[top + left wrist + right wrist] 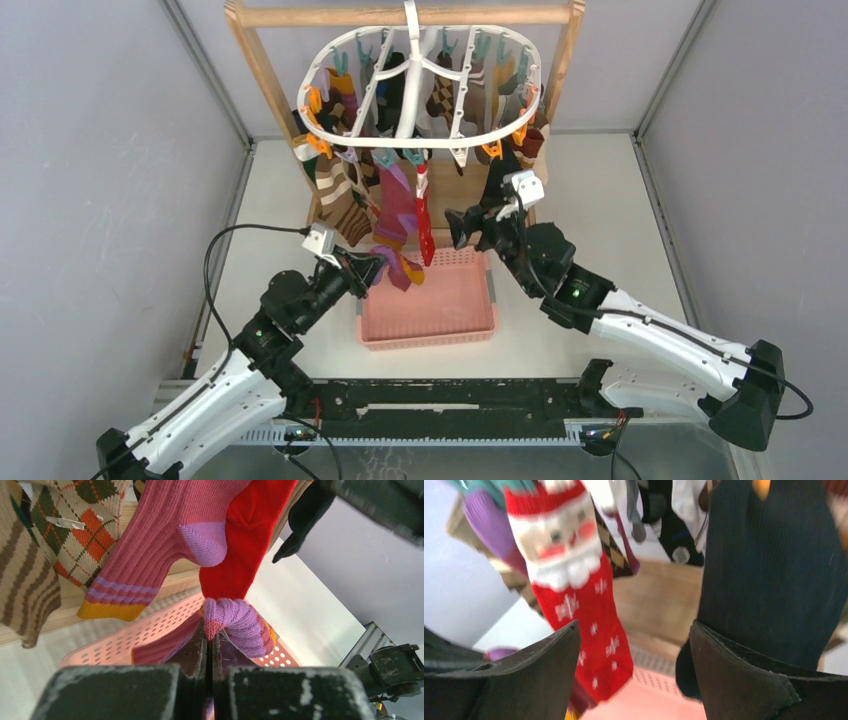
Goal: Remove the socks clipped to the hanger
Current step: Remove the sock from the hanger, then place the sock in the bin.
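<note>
The white oval hanger (420, 85) hangs from the wooden frame with several socks (340, 195) clipped under it. My left gripper (378, 268) (210, 630) is shut on the bunched end of a pink and purple sock (235, 622) (402, 268) above the basket; whether this sock is still clipped I cannot tell. My right gripper (462, 228) (634, 627) is open, with nothing between its fingers. A red Santa sock (574, 590) (425, 225) hangs just beyond its left finger. A black sock (769, 570) hangs by its right finger.
A pink perforated basket (430, 310) sits on the table below the hanging socks. The wooden frame stand (400, 15) holds the hanger. An argyle sock (80, 525) and a brown striped sock (25, 595) hang at the left. Grey walls enclose the table.
</note>
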